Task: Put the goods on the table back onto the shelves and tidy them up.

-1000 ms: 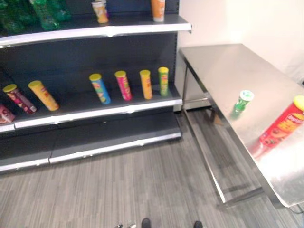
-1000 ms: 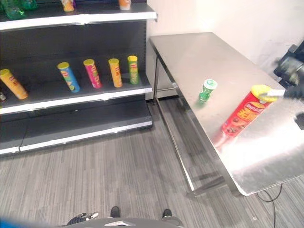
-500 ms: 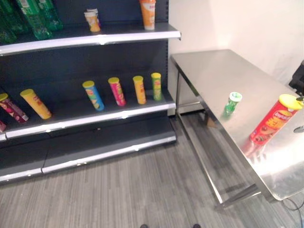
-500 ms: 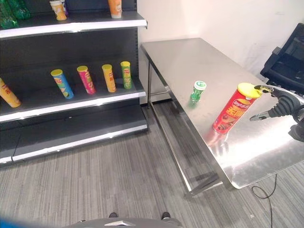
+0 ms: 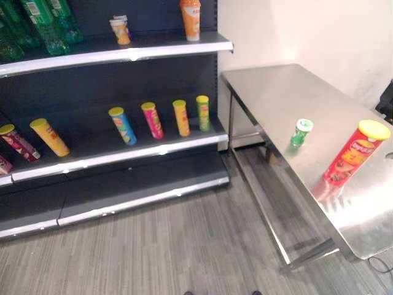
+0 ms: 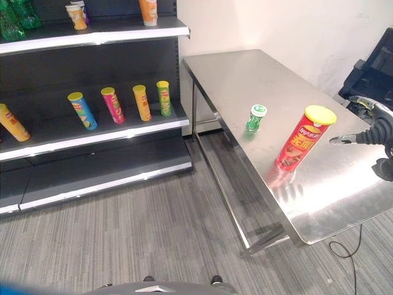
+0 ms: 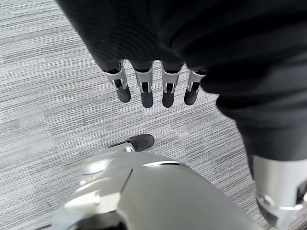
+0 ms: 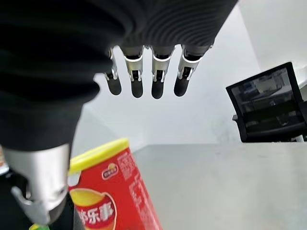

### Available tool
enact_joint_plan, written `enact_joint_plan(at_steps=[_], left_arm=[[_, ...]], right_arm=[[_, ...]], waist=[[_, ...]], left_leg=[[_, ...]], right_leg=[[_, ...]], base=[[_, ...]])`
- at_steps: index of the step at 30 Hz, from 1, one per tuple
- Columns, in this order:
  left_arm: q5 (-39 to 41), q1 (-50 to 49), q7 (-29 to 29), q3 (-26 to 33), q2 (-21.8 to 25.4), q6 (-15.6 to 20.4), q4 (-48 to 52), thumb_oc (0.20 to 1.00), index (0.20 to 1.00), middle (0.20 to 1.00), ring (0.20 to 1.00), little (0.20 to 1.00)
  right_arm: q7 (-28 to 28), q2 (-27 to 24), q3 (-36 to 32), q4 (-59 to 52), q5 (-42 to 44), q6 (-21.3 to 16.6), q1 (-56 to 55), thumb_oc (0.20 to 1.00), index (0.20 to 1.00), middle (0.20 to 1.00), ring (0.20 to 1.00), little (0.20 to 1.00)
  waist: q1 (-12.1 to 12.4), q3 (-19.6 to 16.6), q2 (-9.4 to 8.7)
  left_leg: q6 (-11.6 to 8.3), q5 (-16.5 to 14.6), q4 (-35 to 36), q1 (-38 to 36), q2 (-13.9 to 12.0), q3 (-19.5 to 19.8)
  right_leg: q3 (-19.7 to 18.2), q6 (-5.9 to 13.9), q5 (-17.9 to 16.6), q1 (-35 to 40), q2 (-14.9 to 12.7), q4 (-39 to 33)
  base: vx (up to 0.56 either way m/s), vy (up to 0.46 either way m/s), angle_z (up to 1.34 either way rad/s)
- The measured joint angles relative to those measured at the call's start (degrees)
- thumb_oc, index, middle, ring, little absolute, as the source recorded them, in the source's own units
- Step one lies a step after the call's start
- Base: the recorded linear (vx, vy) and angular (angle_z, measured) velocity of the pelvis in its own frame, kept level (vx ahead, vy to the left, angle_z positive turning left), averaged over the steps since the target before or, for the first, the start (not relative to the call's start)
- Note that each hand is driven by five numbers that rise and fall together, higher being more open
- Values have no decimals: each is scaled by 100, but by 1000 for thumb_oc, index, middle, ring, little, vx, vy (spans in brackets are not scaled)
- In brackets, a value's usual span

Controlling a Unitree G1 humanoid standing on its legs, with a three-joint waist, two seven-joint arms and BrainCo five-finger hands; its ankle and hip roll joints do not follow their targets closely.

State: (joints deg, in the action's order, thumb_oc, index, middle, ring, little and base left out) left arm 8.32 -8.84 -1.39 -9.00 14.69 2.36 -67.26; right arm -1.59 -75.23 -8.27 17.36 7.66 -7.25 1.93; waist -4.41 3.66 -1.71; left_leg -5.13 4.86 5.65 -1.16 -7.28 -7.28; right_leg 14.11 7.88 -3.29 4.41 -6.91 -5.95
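A red chip can [image 6: 303,137] with a yellow lid stands upright on the steel table [image 6: 245,74]; it also shows close up as the red chip can [image 8: 111,194] in the right wrist view. A small green bottle [image 6: 255,118] with a white cap stands a little farther back on the table. My right hand [image 6: 367,126] hovers open to the right of the can, apart from it, with its fingers [image 8: 144,76] straight. My left hand [image 7: 153,86] hangs open over the floor, holding nothing.
Dark shelves [image 5: 123,150] stand left of the table. The middle shelf carries several upright chip cans [image 5: 153,120]; the top shelf holds cups [image 5: 120,29], an orange bottle [image 5: 190,11] and green bottles [image 5: 43,21]. A black office chair [image 6: 374,77] stands behind the table's right end.
The camera swung up and right over the second, then held. My right hand has drawn a little to the right, away from the red can's lid.
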Motion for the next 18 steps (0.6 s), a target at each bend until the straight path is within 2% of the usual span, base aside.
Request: enact_joint_plan(at_steps=[4,8,10,12,13,17,18], left_arm=[[2,-5,10,17,-2,-3,8,1000,1000,1000,1000,1000],[10,3,8,1,-3,-8,9,1000,1000,1000,1000,1000],[16,-5,7,-33,-2,-16,4,1000,1000,1000,1000,1000],[29,13,6,-43,-2,-16,4,1000,1000,1000,1000,1000],[43,31,6,-44,-2,-15,10,1000,1000,1000,1000,1000],[52,12,4,-83,-1,-31,9,1000,1000,1000,1000,1000],[61,-10,4,-83,1,-37,21,1000,1000,1000,1000,1000]], right_arm=[[192,175,-130,165,5,76,195,1000,1000,1000,1000,1000],[183,234,292,466,17,113,595,1000,1000,1000,1000,1000],[155,236,851,788,151,117,1051,1000,1000,1000,1000,1000],[133,238,1014,907,197,132,1153,1000,1000,1000,1000,1000],[97,252,1322,1111,258,179,1388,1000,1000,1000,1000,1000],[-36,443,1602,1313,416,202,1736,1000,1000,1000,1000,1000],[-68,537,2010,1523,547,214,2054,1000,1000,1000,1000,1000]], waist=[[28,5,19],[49,5,32],[81,6,42],[120,6,42],[162,7,41],[255,8,42],[305,16,28]], left_leg=[[2,1,0,7,0,11],[5,4,0,5,-2,23],[1,1,0,2,-4,27],[-1,-1,0,-3,-7,32],[4,3,0,-5,-8,44],[29,26,-1,8,-3,147],[26,24,-1,6,-9,152]], right_leg=[[17,0,0,12,2,-1],[28,0,0,26,6,-1],[34,0,0,45,9,-1],[40,1,2,57,11,-1],[56,0,3,65,14,-1],[150,-8,18,88,19,-1],[150,-10,21,100,41,-1]], base=[[0,0,0],[0,0,0],[0,0,0],[1,-5,2],[3,-10,10],[8,-11,11],[9,-12,5]])
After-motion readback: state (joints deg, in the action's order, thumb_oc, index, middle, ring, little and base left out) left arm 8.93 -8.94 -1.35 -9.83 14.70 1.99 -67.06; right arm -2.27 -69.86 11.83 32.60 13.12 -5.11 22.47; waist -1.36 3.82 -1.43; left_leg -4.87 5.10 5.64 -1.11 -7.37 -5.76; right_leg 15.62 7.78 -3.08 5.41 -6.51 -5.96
